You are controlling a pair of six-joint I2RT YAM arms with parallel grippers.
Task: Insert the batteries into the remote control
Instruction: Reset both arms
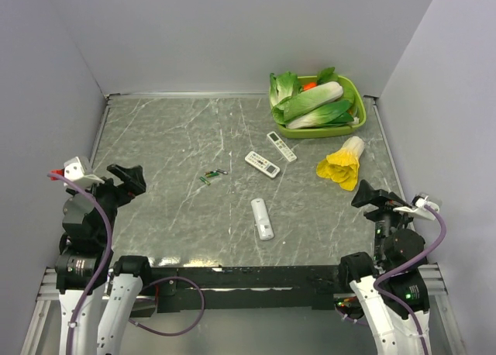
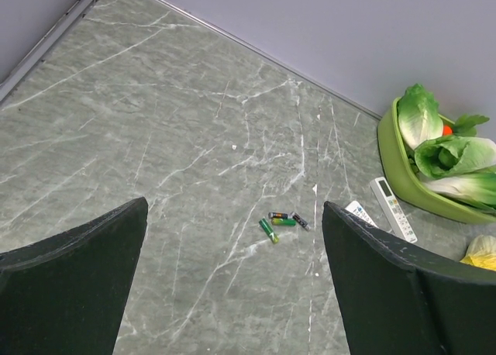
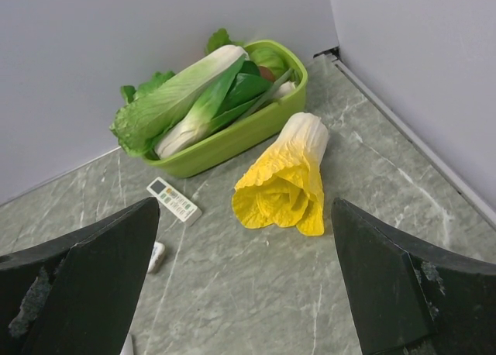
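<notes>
Left gripper [image 2: 235, 215] and right gripper [image 3: 245, 208] gape empty; green cells [image 2: 269, 230] crowd the batteries [image 2: 300, 221], likely inviting a wrong pick.

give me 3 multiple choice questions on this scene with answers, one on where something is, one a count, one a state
1. Where does the yellow cabbage lie relative to the green tub?
A inside it
B on the table beside it
C underneath it

2. How many white remotes lie on the table?
A one
B three
C five

3. How do the left claw and the right claw stand?
A both open, holding nothing
B both shut on batteries
C one shut on a remote

Answers
1 B: the cabbage rests on the marbled tabletop just outside the tub's rim.
2 B: two lie side by side near the tub, and the remote control lies nearer the arms.
3 A: each wrist view shows the fingers spread wide with nothing held between them.
</notes>
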